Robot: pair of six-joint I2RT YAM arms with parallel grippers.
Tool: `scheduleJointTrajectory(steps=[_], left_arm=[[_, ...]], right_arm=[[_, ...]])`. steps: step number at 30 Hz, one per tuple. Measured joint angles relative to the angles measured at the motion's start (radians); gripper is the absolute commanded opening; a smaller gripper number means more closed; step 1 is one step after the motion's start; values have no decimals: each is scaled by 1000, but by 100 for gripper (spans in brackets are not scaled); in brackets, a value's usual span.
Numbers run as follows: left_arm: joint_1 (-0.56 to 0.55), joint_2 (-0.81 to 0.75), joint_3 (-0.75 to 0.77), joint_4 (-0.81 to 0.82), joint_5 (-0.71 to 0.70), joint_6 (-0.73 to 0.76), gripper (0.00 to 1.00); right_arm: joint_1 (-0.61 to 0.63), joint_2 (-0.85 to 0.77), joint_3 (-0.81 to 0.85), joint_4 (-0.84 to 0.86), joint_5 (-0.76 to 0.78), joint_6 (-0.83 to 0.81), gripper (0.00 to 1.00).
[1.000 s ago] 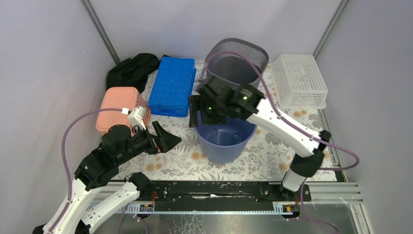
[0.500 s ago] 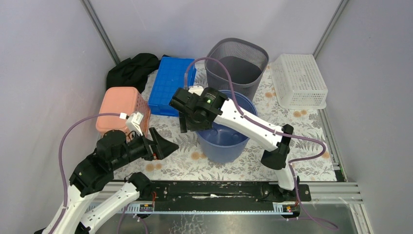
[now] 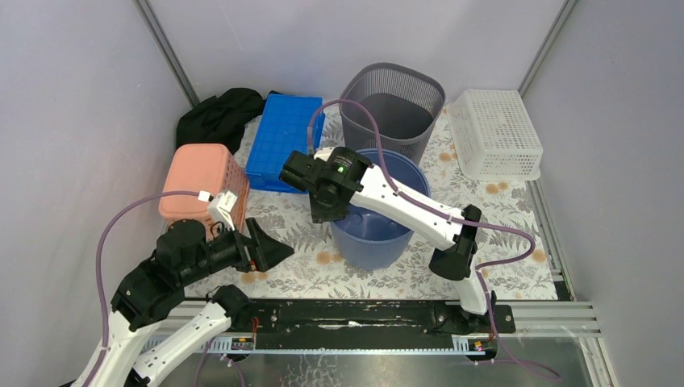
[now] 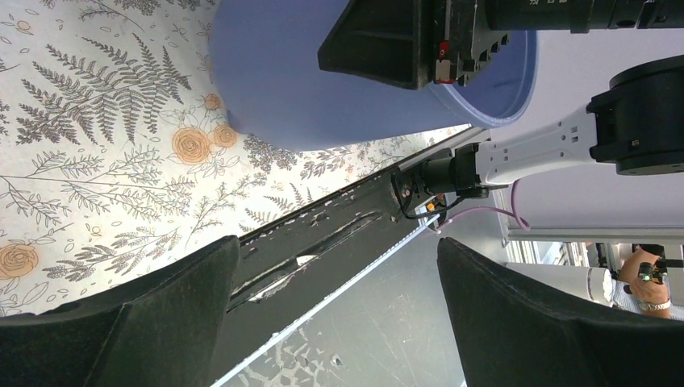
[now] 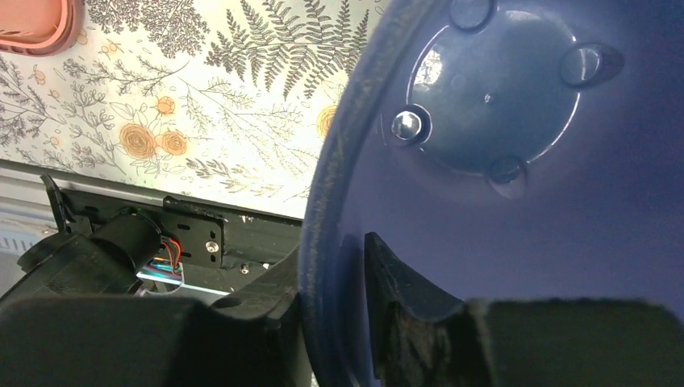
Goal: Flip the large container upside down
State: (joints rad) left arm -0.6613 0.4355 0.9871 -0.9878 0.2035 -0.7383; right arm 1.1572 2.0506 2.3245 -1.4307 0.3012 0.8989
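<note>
The large container is a blue bucket (image 3: 379, 242) standing upright, mouth up, mid-table on the floral mat. My right gripper (image 3: 332, 211) reaches down onto its left rim. In the right wrist view the bucket (image 5: 500, 105) fills the frame and the right gripper (image 5: 331, 250) straddles the rim, one finger outside against it, the other inside by the wall, closing on it. My left gripper (image 3: 278, 242) hovers open to the bucket's left, apart from it. In the left wrist view the left gripper (image 4: 337, 266) holds nothing, with the bucket (image 4: 282, 81) ahead.
A grey mesh bin (image 3: 393, 101) stands right behind the bucket. A white perforated basket (image 3: 494, 133) sits at back right. A blue crate (image 3: 286, 141), a salmon basket (image 3: 198, 179) and black cloth (image 3: 218, 117) occupy the left and back left.
The right arm turned and lowered its gripper over the left rim, the fingers narrowing onto it. The left arm drew back slightly toward the lower left.
</note>
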Motion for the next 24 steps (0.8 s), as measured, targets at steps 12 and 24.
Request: scheduleJointTrajectory(steps=[12, 24], left_arm=[[0, -27, 0, -15, -1, -1, 100], [0, -17, -1, -15, -11, -5, 100]], right_arm=[[-1, -34, 2, -62, 73, -76, 0], [2, -222, 32, 11, -31, -63, 0]])
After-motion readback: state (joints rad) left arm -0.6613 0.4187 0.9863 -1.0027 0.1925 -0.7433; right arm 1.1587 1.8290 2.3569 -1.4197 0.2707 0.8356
